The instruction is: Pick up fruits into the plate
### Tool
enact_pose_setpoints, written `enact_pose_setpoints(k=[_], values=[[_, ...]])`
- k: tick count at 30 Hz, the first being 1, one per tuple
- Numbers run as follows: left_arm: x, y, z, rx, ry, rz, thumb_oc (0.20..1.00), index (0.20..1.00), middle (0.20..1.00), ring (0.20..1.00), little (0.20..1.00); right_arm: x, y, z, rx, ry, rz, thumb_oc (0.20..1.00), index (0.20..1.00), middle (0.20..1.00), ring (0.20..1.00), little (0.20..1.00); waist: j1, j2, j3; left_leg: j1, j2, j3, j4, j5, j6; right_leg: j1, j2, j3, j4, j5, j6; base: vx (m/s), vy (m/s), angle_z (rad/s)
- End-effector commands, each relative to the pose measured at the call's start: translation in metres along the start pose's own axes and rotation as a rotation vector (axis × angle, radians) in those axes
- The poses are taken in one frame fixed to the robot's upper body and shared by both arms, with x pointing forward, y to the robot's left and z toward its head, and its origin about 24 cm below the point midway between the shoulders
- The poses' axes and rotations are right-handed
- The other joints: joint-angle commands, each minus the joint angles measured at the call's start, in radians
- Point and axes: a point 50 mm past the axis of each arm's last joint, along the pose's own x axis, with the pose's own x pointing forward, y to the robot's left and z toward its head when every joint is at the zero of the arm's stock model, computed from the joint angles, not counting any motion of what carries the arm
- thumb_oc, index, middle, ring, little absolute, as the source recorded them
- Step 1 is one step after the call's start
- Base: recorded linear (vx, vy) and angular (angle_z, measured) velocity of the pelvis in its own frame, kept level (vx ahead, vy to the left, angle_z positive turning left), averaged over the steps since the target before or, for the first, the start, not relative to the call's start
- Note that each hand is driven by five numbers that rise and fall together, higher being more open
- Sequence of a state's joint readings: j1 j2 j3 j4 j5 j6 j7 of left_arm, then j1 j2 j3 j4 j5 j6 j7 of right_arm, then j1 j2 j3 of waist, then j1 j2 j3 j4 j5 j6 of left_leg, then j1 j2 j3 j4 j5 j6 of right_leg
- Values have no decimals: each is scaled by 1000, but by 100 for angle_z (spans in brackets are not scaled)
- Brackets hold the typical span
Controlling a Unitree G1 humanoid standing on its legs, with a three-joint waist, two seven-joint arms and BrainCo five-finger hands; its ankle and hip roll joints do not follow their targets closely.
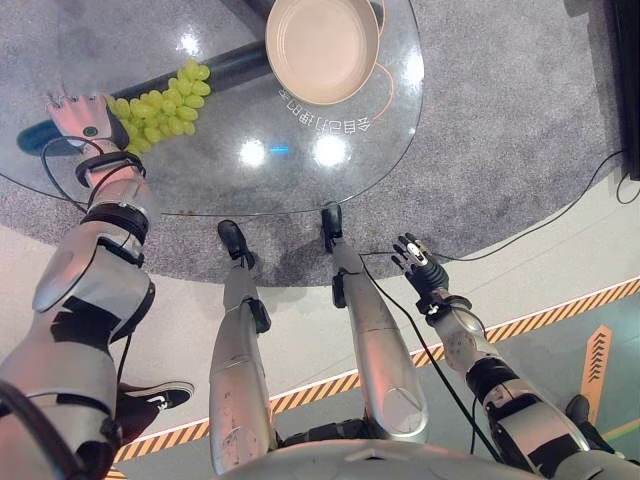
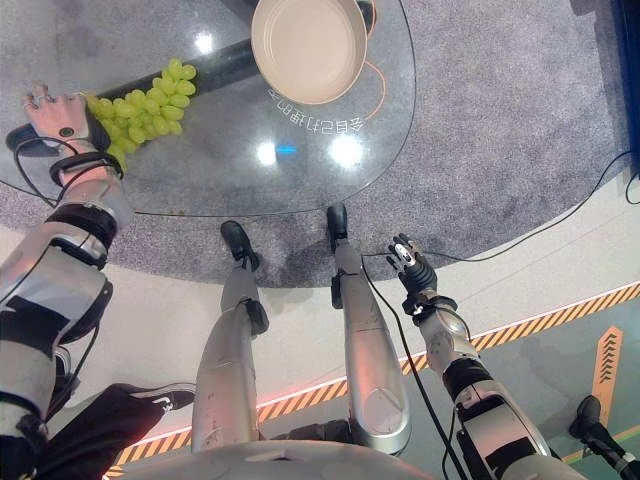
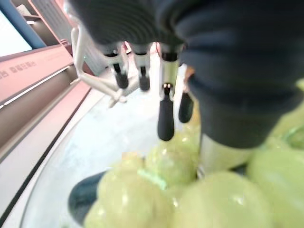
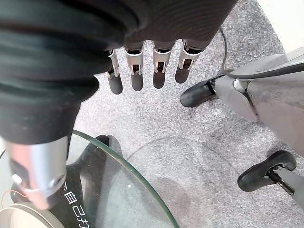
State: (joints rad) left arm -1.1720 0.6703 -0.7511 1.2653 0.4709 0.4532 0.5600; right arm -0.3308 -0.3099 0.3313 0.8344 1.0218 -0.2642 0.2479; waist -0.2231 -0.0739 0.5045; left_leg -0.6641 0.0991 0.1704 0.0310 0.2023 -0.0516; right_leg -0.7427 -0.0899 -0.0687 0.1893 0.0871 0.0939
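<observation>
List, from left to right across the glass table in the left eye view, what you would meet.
Left hand → bunch of green grapes → beige plate, all on the glass table.

Round glass table (image 1: pixel 300 190): bunch of green grapes (image 1: pixel 160 108) on its left part; round beige plate (image 1: pixel 322 48) on its far side, right of the grapes, well apart. Left hand (image 1: pixel 80 120) just left of the grapes. Right hand (image 1: pixel 412 258) off the table, near side, over grey carpet (image 1: pixel 500 150).
</observation>
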Motion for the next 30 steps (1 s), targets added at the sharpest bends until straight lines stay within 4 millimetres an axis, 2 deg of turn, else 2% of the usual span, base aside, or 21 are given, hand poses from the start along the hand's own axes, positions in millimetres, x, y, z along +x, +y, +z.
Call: enact_pose_setpoints(k=[1, 13, 22, 27, 30], values=[[2, 3, 3, -16, -12, 0, 1000, 1000, 1000, 1000, 1000, -5, 5, -5, 31, -24, 13, 1000, 1000, 1000, 1000, 1000, 3, -37, 15, 26, -48, 4, 69, -118, -22, 13, 96, 5, -12, 29, -27, 0, 0, 0], [-5, -4, 14, -108, -37, -59, 1000, 1000, 1000, 1000, 1000, -5, 7, -6, 37, -25, 12, 1000, 1000, 1000, 1000, 1000, 2, -34, 15, 33, -48, 6, 60, -113, -23, 18, 96, 7, -17, 31, -25, 0, 0, 0], [-15, -17, 29, -506, 25, -202, 1000, 1000, 1000, 1000, 1000, -6, 11, -8, 44, -30, 12, 1000, 1000, 1000, 1000, 1000, 3, -26, 15, 39, -50, 7, 48, -109, -21, 20, 100, 10, -20, 27, -28, 0, 0, 0], [-22, -26, 30, -591, 28, -237, 1000, 1000, 1000, 1000, 1000, -7, 10, -8, 42, -32, 2, 1000, 1000, 1000, 1000, 1000, 7, -14, 15, 44, -52, 5, 50, -107, -22, 24, 96, 11, -14, 22, -29, 2, 10, -2], [-24, -25, 30, -608, 25, -201, 1000, 1000, 1000, 1000, 1000, -9, 7, -7, 42, -36, -7, 1000, 1000, 1000, 1000, 1000, 10, -5, 15, 53, -52, 9, 45, -105, -24, 31, 94, 11, -16, 19, -29, 4, 20, -5]])
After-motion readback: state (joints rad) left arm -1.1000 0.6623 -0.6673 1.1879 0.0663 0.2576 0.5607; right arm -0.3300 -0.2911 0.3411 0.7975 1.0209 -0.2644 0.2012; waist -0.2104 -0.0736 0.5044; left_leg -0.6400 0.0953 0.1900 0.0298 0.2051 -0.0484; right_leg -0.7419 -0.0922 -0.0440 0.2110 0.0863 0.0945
